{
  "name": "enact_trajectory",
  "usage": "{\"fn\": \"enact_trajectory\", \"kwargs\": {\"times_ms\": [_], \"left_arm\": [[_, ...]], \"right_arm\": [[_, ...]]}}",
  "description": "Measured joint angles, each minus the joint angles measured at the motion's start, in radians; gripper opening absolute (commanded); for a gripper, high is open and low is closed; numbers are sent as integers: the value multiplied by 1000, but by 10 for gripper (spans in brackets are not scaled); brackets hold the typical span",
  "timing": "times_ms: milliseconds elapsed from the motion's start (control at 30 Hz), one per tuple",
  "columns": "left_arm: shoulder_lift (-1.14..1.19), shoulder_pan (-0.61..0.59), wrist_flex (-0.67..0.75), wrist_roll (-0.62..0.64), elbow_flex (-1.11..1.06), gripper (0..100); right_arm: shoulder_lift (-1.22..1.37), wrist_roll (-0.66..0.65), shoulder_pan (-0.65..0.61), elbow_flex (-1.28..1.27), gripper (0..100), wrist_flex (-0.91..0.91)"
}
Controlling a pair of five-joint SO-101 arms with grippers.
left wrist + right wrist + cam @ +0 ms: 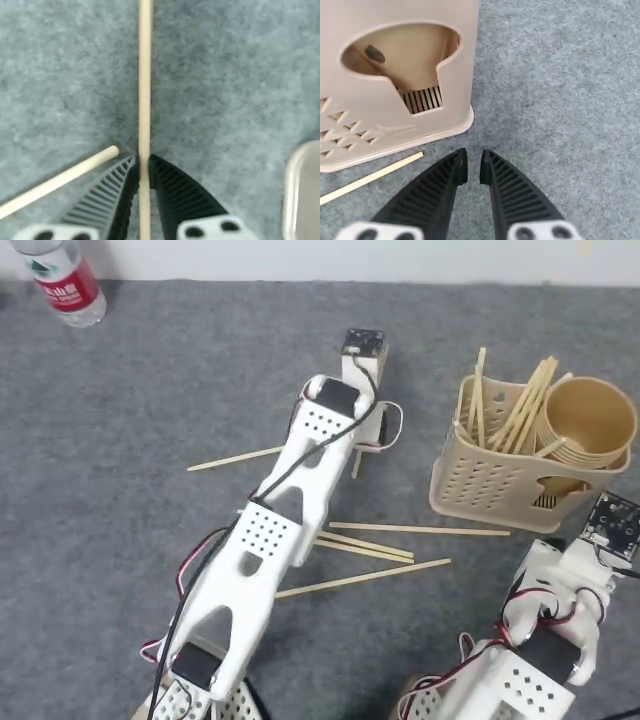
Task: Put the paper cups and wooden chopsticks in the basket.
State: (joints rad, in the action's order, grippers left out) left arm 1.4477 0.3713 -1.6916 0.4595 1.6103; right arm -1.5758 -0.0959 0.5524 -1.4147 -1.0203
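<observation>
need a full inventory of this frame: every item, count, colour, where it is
basket: 1, beige, on the carpet at the right of the high view
paper cups: nested stack, count unclear, tan, inside the basket
chopsticks in basket: several, pale wood, standing beside the cups
loose chopsticks: 5, pale wood, lying on the carpet left of the basket
gripped chopstick: 1, pale wood, between the left jaws
bottle: 1, clear with red label, far-left corner
carpet: 1, grey, under everything
left gripper: 1, black jaws, shut on the gripped chopstick, mid-carpet
right gripper: 1, black jaws, slightly apart, empty, by the basket's base
</observation>
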Motion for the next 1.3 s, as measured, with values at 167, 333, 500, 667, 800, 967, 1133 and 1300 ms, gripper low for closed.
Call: {"fn": "enact_trajectory", "kwargs": {"times_ms": [167,333,500,667,800,967,1133,1300], "left_arm": [[3,18,-20,-23,18,11],[3,55,-25,-80,25,9],[-83,110,-26,-178,25,9],[-279,160,-29,-189,25,9],[-468,189,-31,-189,25,9],[-698,215,-31,-189,26,9],[-908,267,-31,-196,29,9],[-1102,270,-32,-239,-38,9]], "right_arm": [[0,0,0,0,58,0],[0,0,0,0,58,0],[0,0,0,0,58,0],[0,0,0,0,58,0],[0,0,0,0,58,0],[0,0,0,0,58,0],[0,0,0,0,58,0],[0,0,0,0,58,0]]}}
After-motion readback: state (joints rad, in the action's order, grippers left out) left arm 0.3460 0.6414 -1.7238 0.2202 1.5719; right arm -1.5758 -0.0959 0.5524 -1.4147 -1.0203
